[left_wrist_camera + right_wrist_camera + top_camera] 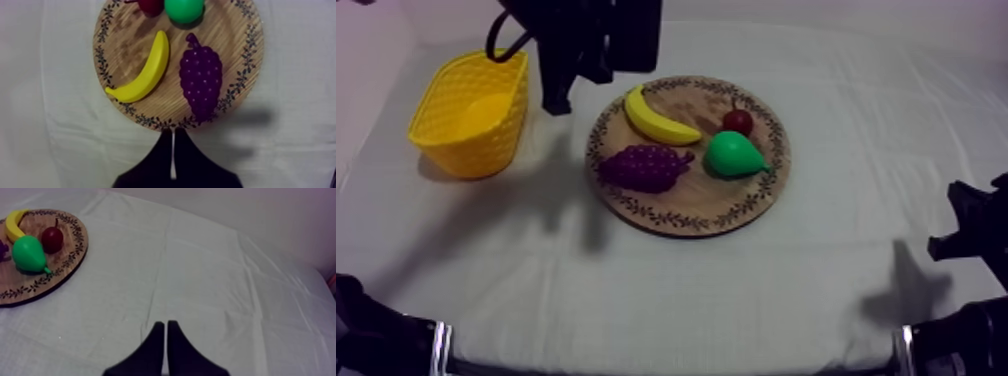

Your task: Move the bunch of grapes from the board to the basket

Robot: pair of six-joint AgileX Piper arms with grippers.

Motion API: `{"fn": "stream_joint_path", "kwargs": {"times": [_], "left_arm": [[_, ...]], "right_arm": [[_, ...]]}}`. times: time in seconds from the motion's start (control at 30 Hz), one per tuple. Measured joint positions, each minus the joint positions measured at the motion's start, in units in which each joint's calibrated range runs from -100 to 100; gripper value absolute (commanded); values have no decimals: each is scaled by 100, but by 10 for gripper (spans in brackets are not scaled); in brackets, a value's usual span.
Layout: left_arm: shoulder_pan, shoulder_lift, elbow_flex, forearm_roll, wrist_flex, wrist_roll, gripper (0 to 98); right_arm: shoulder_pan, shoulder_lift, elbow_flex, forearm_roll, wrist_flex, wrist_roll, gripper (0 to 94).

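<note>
The purple bunch of grapes (644, 166) lies on the near left part of the round wooden board (766, 190), beside the banana (658, 118), the green pear (734, 155) and the small red fruit (738, 122). My left gripper (557, 104) hangs between the yellow basket (471, 110) and the board's far left rim. In its wrist view its fingers (173, 134) lie together as a shut wedge just off the rim, with the grapes (201, 80) a little beyond. My right gripper (165, 324) is shut over bare cloth, well away from the board (70, 268).
The basket stands at the table's left with nothing visible inside it. My right arm (966, 235) rests low at the right edge. Open cloth stretches in front of the board and to its right.
</note>
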Motion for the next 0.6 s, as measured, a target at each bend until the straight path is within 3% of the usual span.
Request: {"fn": "stream_joint_path", "kwargs": {"times": [0.13,0.17,0.3,0.37,0.47,0.6], "left_arm": [[60,-47,180,-6,-53,18,34],[81,-62,228,-6,-79,27,103],[127,-150,443,-15,-205,94,561],[133,-198,615,-22,-306,161,723],[114,-279,886,-22,-493,277,850],[69,-293,1143,-6,-591,340,918]], "right_arm": [[0,0,0,0,0,0,3],[0,0,0,0,0,0,3],[0,0,0,0,0,0,3],[0,0,0,0,0,0,3],[0,0,0,0,0,0,3],[0,0,0,0,0,0,3]]}}
